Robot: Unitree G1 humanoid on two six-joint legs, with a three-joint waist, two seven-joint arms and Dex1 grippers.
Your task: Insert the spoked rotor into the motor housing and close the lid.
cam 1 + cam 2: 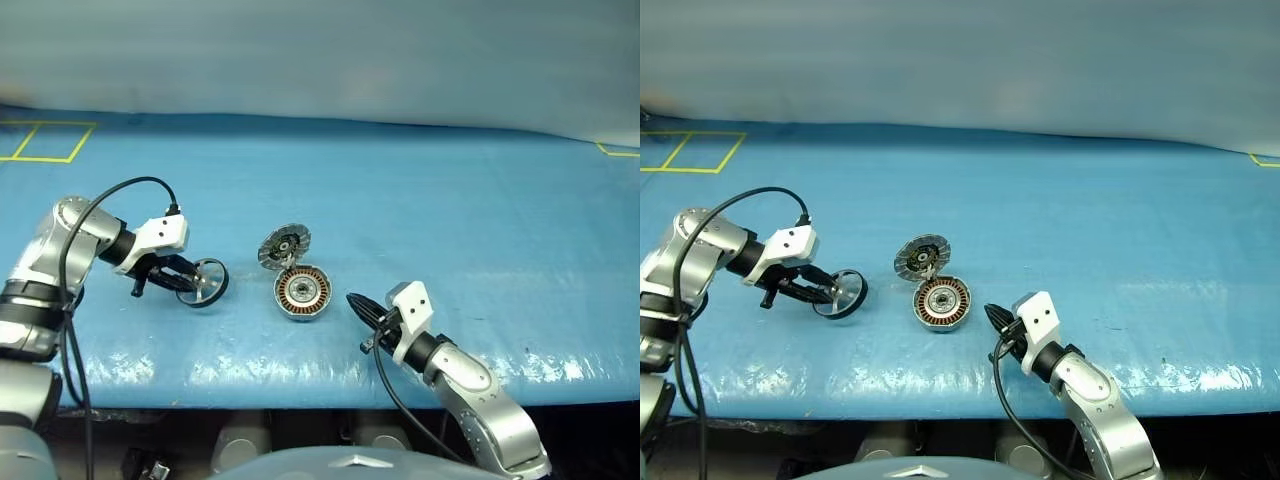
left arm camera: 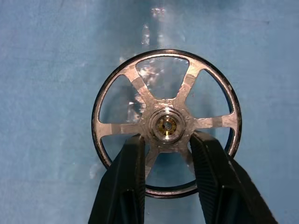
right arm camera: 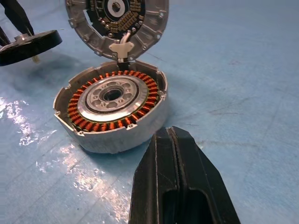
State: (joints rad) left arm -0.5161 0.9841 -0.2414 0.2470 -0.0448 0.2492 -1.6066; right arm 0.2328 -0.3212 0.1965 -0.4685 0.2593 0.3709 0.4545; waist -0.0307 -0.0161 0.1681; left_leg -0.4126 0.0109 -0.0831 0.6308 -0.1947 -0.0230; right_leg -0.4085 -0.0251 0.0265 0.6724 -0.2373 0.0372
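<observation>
On a blue table (image 1: 450, 200), the left gripper (image 1: 190, 278) holds the spoked rotor (image 2: 167, 123), its two black fingers (image 2: 126, 182) clamped on either side of the hub, well left of the motor housing (image 3: 112, 109). The lid (image 3: 117, 21) stands open, hinged at the housing's far edge. The right gripper (image 3: 175, 154) rests near the housing, fingers pressed together.

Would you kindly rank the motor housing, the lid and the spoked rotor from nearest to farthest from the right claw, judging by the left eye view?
1. Motor housing, just left of the right claw.
2. Lid, standing open behind the housing.
3. Spoked rotor, far left, in the left claw.
</observation>
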